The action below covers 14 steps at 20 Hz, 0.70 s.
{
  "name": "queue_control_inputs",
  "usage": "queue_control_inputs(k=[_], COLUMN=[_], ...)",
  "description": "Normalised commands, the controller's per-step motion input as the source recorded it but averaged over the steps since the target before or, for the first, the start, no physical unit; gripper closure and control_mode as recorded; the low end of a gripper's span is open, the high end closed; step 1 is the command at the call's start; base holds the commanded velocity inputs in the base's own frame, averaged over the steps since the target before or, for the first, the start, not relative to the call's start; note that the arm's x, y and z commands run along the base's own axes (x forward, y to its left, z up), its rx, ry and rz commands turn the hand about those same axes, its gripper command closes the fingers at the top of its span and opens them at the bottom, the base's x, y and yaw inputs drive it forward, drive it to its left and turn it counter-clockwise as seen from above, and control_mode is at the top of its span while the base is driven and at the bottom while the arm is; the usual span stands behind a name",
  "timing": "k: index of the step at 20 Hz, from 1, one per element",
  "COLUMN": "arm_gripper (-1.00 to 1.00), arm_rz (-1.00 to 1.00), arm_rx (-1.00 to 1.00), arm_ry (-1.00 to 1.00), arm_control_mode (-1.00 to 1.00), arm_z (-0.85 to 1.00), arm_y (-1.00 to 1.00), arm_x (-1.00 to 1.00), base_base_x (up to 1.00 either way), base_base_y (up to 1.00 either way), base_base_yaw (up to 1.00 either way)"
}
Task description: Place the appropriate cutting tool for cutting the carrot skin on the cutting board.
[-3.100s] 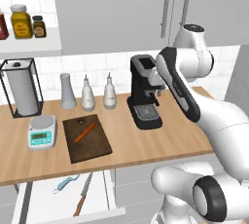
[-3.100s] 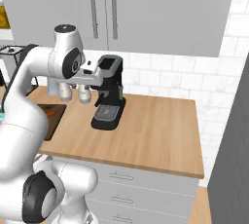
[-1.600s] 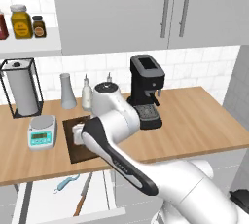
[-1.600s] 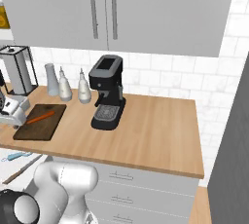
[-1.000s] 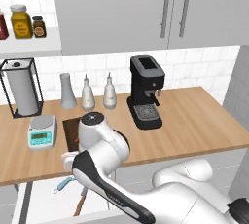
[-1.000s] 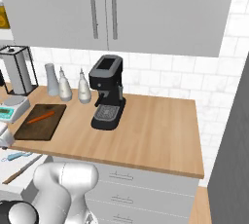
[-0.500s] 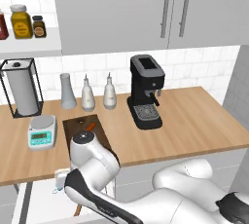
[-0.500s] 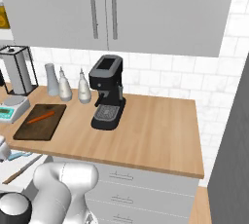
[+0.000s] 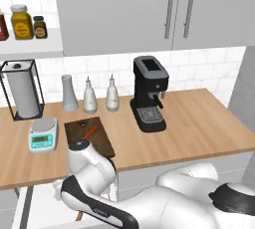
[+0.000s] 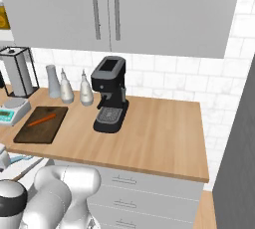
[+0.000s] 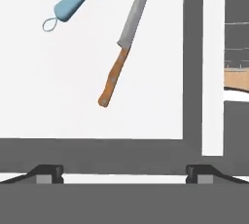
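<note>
The peeler (image 11: 78,1), with a light-blue curved handle and a small loop at its end, lies on the white floor of an open drawer (image 11: 58,96); its head is cut off at the top of the hand view. My gripper (image 11: 124,173) hovers above the drawer, open, fingertips (image 11: 47,171) wide apart with nothing between them. The peeler lies well ahead of the fingers and to the left. The dark brown cutting board (image 9: 89,136) rests on the counter with the orange carrot (image 9: 90,132) on it. From the right the board (image 10: 41,124) and carrot (image 10: 42,119) show too.
A brown-handled knife (image 11: 114,79) lies in the drawer just right of the peeler. On the counter (image 9: 199,123) stand a teal-and-white scale (image 9: 43,136), a paper towel holder (image 9: 22,91), bottles (image 9: 89,96) and a black coffee machine (image 9: 149,93).
The arm has swung from up by the coffee machine down and left, below the counter's front edge, to over the open drawer. Board and carrot have not moved.
</note>
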Motion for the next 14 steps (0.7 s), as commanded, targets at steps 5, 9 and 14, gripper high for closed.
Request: queue_control_inputs(k=[5,9,14], arm_gripper=[-1.00,-1.00,-1.00], arm_rz=[0.01,0.02,0.02], arm_rx=[-0.01,-0.08,-0.09], arm_ry=[0.13,0.01,0.01], arm_control_mode=[-1.00,-1.00,-1.00], arm_z=[-0.25,-0.38,-0.27], arm_y=[0.04,0.16,0.11], arm_x=[0.00,-0.01,-0.03], base_base_x=[0.00,0.00,0.00], base_base_y=[0.00,0.00,0.00], base_base_yaw=[0.00,0.00,0.00])
